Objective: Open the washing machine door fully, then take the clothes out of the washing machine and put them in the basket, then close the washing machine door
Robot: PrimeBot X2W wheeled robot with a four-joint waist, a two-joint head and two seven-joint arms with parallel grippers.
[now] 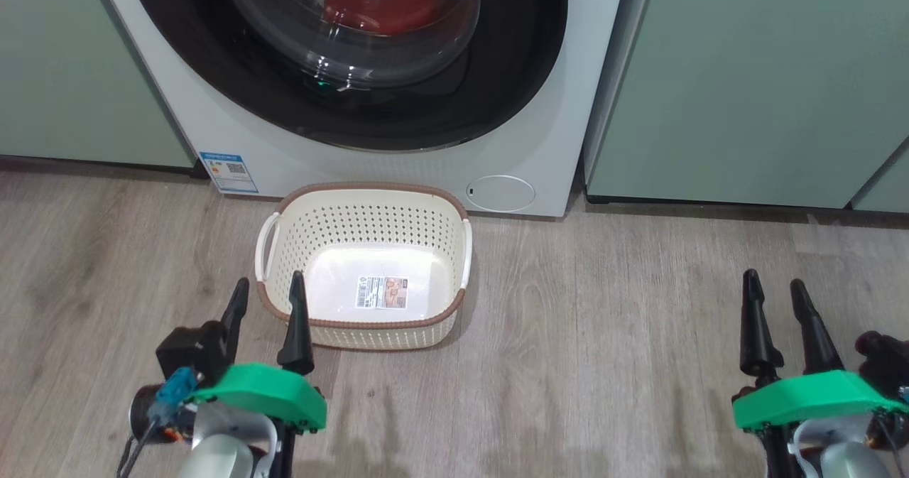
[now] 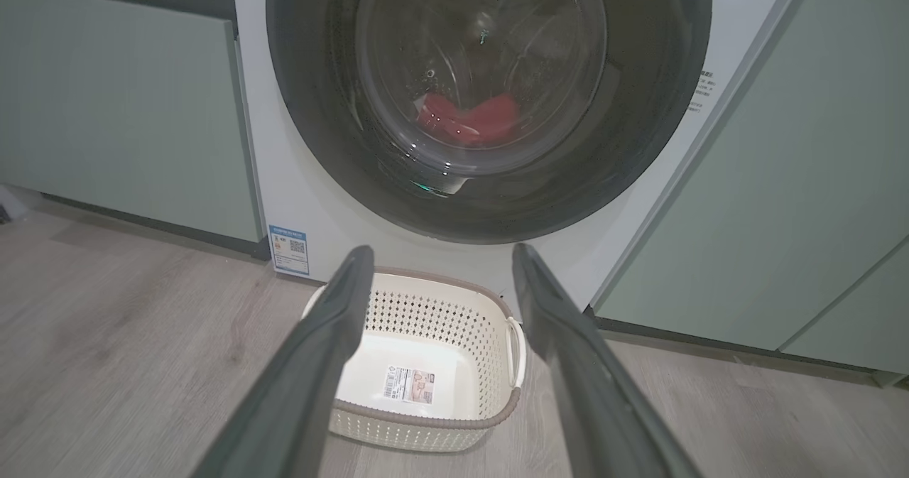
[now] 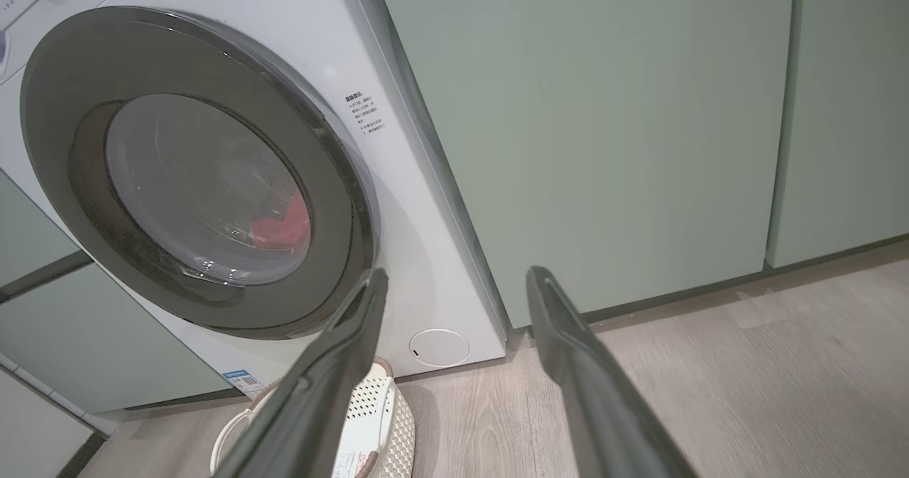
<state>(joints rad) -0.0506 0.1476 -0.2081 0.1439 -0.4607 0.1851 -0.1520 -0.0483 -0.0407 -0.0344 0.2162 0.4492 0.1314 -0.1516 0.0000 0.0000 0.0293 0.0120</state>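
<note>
The white washing machine (image 1: 184, 109) stands ahead with its black-rimmed door (image 1: 497, 87) shut against the front. Red clothes (image 1: 383, 6) lie inside the drum, seen through the clear window. They also show as clothes (image 2: 469, 119) in the left wrist view and clothes (image 3: 284, 226) in the right wrist view. The cream basket (image 1: 369, 201) sits empty on the floor right before the machine. My left gripper (image 1: 266, 300) hangs open at the basket's near left corner. My right gripper (image 1: 775, 293) is open over bare floor to the right, holding nothing.
Pale green cabinets (image 1: 746, 80) flank the machine on both sides. A small round white flap (image 1: 501, 192) sits low on the machine's front beside the basket. A blue label sticker (image 1: 229, 171) is at the lower left. Wood-look floor (image 1: 603, 322) spreads around the basket.
</note>
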